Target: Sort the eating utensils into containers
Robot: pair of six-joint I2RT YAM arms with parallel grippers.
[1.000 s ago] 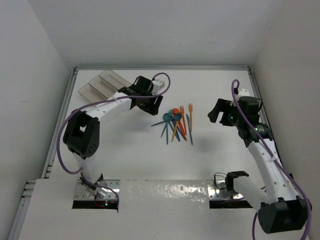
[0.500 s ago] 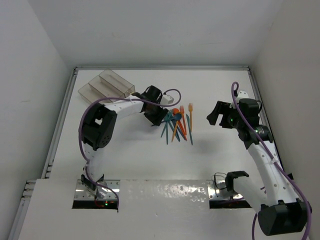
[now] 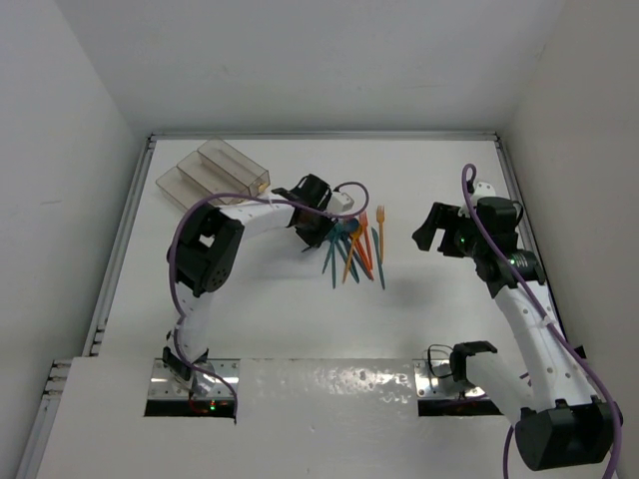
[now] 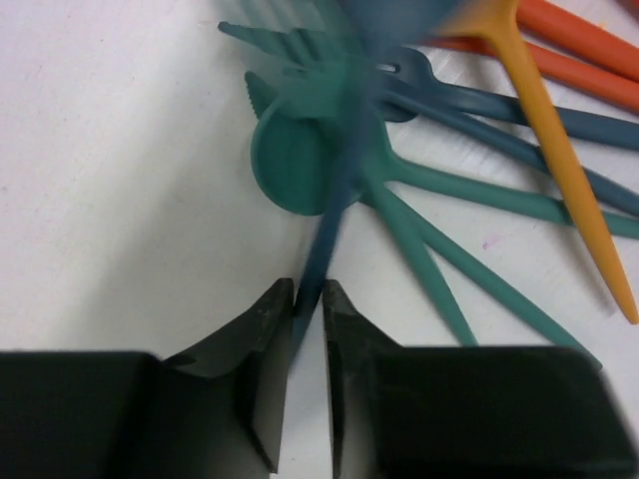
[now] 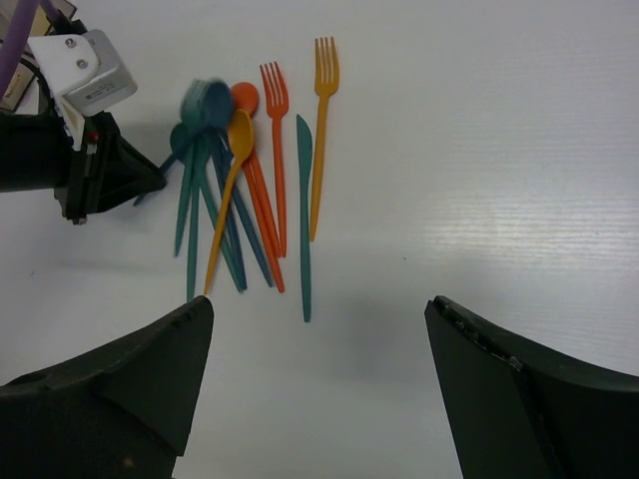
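Several teal, blue, orange and red eating utensils (image 3: 357,249) lie fanned in a pile at mid-table. My left gripper (image 3: 318,236) sits at the pile's left edge, shut on the thin handle of a blue spoon (image 4: 329,215). That spoon's head is blurred in the right wrist view (image 5: 207,100), above the other spoon heads. A teal spoon (image 4: 295,160) lies just beyond the left fingertips (image 4: 270,304). The clear containers (image 3: 215,170) stand at the back left. Over bare table to the right of the pile, my right gripper (image 5: 319,309) hangs open, holding nothing.
An orange fork (image 5: 321,120) and a teal knife (image 5: 304,215) lie at the pile's right side. White walls enclose the table on the left, back and right. Purple cables loop off both arms.
My left gripper moved down at the pile's left edge and closed on the blue spoon's handle. The right arm barely moved.
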